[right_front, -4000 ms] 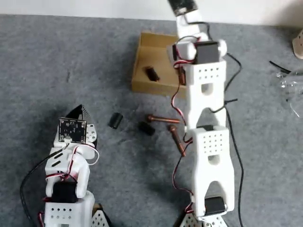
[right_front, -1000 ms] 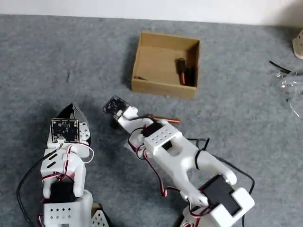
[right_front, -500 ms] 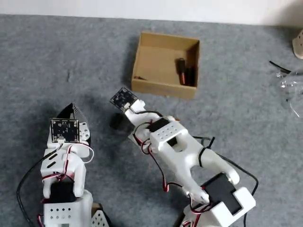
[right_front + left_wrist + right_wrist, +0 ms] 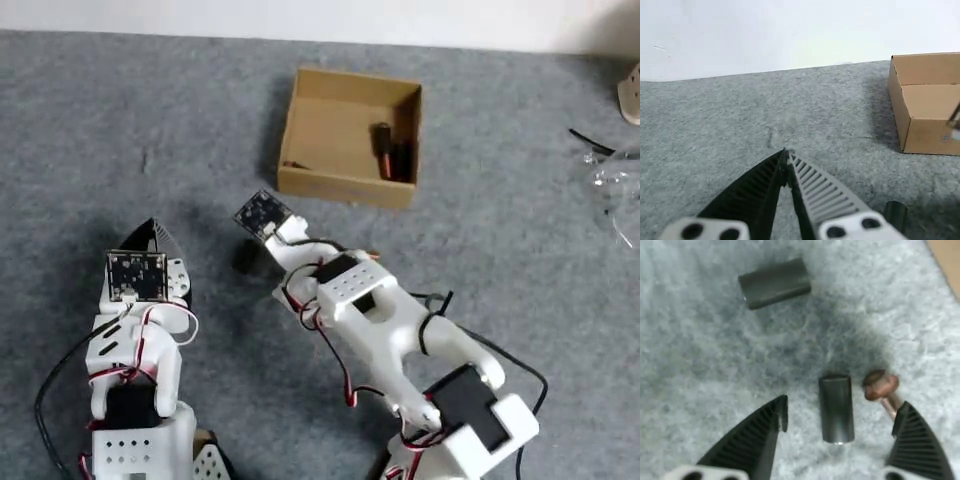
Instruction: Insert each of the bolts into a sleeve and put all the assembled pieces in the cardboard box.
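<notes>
My right gripper (image 4: 842, 412) stands open just above the grey carpet, over a black sleeve (image 4: 836, 408) that lies between its fingers without touching them. A copper bolt's head (image 4: 879, 385) lies right beside that sleeve, close to one finger. A second black sleeve (image 4: 774, 283) lies farther ahead and also shows beside the right wrist in the high view (image 4: 245, 258). The cardboard box (image 4: 300, 130) at the back holds an assembled piece (image 4: 383, 150). My left gripper (image 4: 785, 155) rests shut and empty near the front left (image 4: 155, 230).
The right arm (image 4: 350, 295) stretches diagonally across the table's middle, covering the bolts from above. The box (image 4: 925, 100) stands off to the side of the left gripper. Clear plastic and a cable (image 4: 605, 165) lie at the far right edge.
The right arm has come back from the box, leaving a piece inside, and dropped low over the loose sleeves. Over the last second its wrist edged slightly toward the box. The left arm stayed still.
</notes>
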